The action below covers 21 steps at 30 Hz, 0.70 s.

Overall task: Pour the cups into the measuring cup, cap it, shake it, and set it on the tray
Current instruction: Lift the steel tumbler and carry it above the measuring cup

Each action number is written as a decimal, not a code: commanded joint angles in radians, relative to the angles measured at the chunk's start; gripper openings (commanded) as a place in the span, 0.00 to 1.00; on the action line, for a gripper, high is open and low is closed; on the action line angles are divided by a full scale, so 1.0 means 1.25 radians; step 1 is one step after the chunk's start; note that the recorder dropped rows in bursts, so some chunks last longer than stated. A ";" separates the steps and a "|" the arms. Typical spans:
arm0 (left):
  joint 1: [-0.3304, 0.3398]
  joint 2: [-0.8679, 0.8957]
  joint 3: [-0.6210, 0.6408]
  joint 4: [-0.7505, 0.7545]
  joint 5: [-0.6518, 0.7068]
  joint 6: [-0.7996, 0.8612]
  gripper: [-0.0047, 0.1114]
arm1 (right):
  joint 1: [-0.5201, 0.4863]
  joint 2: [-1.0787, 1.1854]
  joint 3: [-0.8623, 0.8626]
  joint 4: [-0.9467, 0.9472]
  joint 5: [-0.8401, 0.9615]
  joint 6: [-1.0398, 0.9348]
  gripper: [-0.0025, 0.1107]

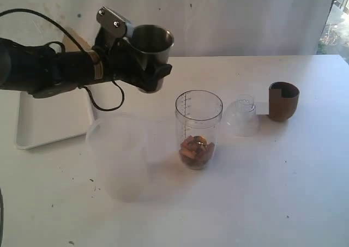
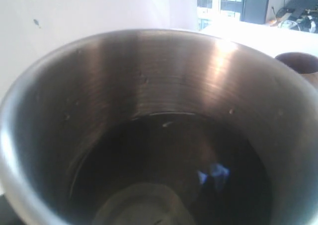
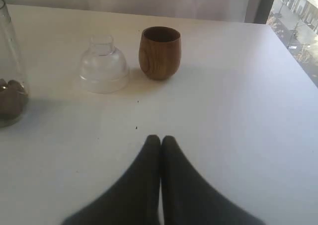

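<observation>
My left gripper [image 1: 146, 67] is shut on the steel tumbler [image 1: 152, 42], held roughly upright in the air, up and left of the measuring cup [image 1: 199, 121]. The left wrist view looks down into the tumbler [image 2: 164, 86], which has liquid in it. The measuring cup stands uncapped mid-table with brown pieces [image 1: 195, 150] at its bottom. Its clear dome cap [image 1: 241, 115] lies to the right, with the wooden cup [image 1: 283, 101] upright just beyond. The white tray [image 1: 49, 121] lies at the left, under the arm. My right gripper [image 3: 160, 139] is shut and empty, hovering short of the wooden cup [image 3: 159, 52] and the cap [image 3: 103, 66].
A wide frosted plastic cup [image 1: 122, 154] stands front left of the measuring cup, close below the held tumbler. The left arm's cable loops over the tray's right edge. A white wall rises just behind the table's far edge.
</observation>
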 commanded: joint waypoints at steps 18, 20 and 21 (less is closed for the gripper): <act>-0.039 0.044 -0.072 0.108 -0.111 0.064 0.04 | 0.000 -0.003 0.005 -0.002 0.001 0.004 0.02; -0.039 0.044 -0.072 0.108 -0.155 0.088 0.04 | 0.000 -0.003 0.005 -0.002 0.001 0.004 0.02; -0.039 0.044 -0.072 0.108 -0.184 0.111 0.04 | 0.000 -0.003 0.005 -0.002 0.001 0.004 0.02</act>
